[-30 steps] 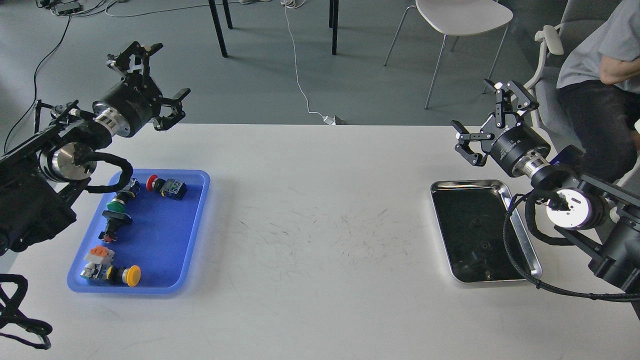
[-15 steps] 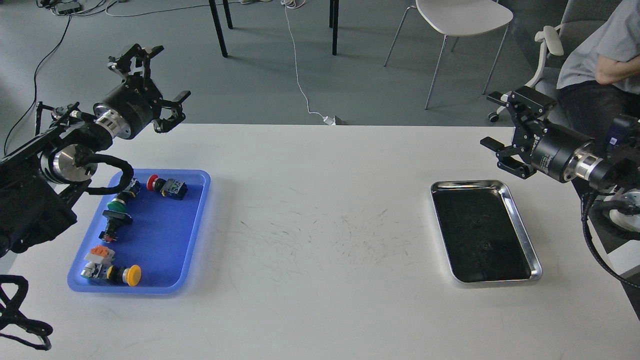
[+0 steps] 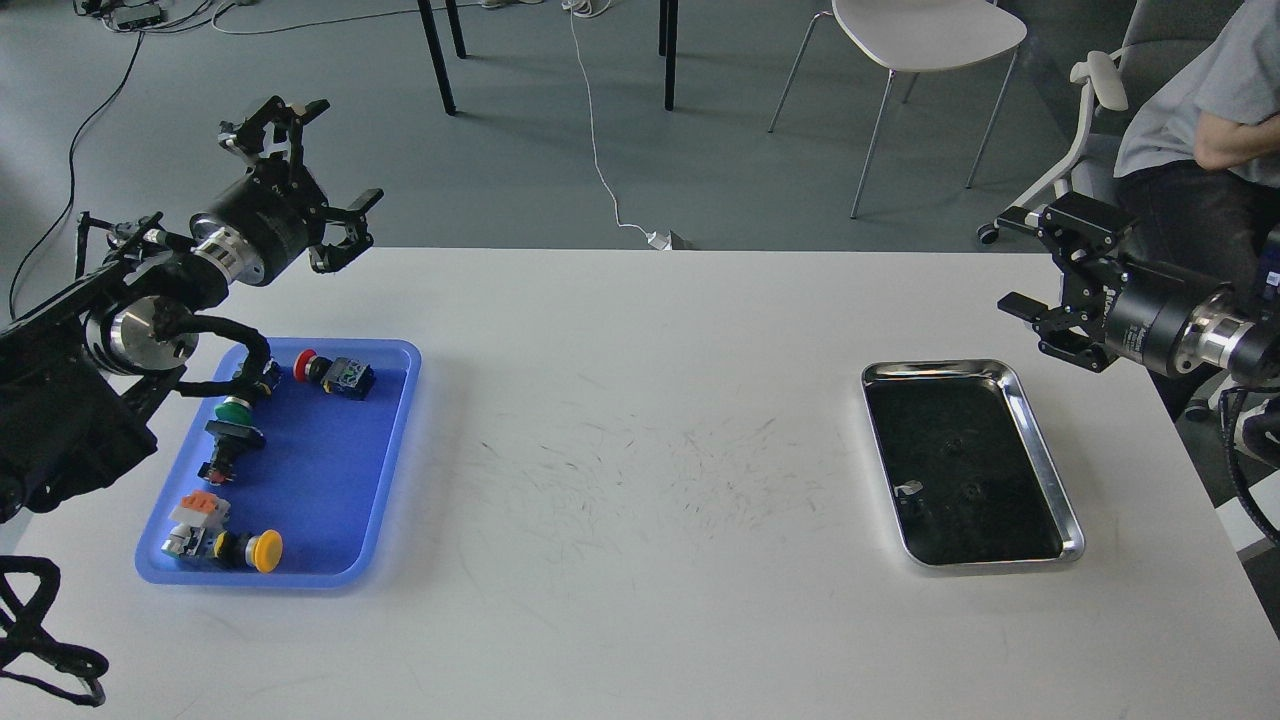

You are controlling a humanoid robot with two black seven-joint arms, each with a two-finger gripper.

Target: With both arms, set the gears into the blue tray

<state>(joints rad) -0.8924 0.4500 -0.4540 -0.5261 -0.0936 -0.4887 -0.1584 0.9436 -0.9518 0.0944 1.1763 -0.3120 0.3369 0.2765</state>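
Note:
The blue tray (image 3: 330,470) lies at the table's left and holds several coloured push-button switches (image 3: 335,374). Two faint dark round shapes, seemingly the gears (image 3: 949,443), lie in the dark inside of the steel tray (image 3: 1042,455) at the right; they are hard to make out. My left gripper (image 3: 340,150) hangs open and empty above the table's far left edge, beyond the blue tray. My right gripper (image 3: 1010,260) is open and empty too. It hovers by the table's right edge, above and to the right of the steel tray's far corner.
A small pale speck (image 3: 910,488) sits in the steel tray. A seated person (image 3: 1200,110) and a grey chair (image 3: 1090,90) are close behind my right arm. A white chair (image 3: 925,30) and table legs stand on the floor beyond the table.
My right arm has swung to the right, off the steel tray, whose whole inside now shows. My left gripper has dropped slightly and stayed open.

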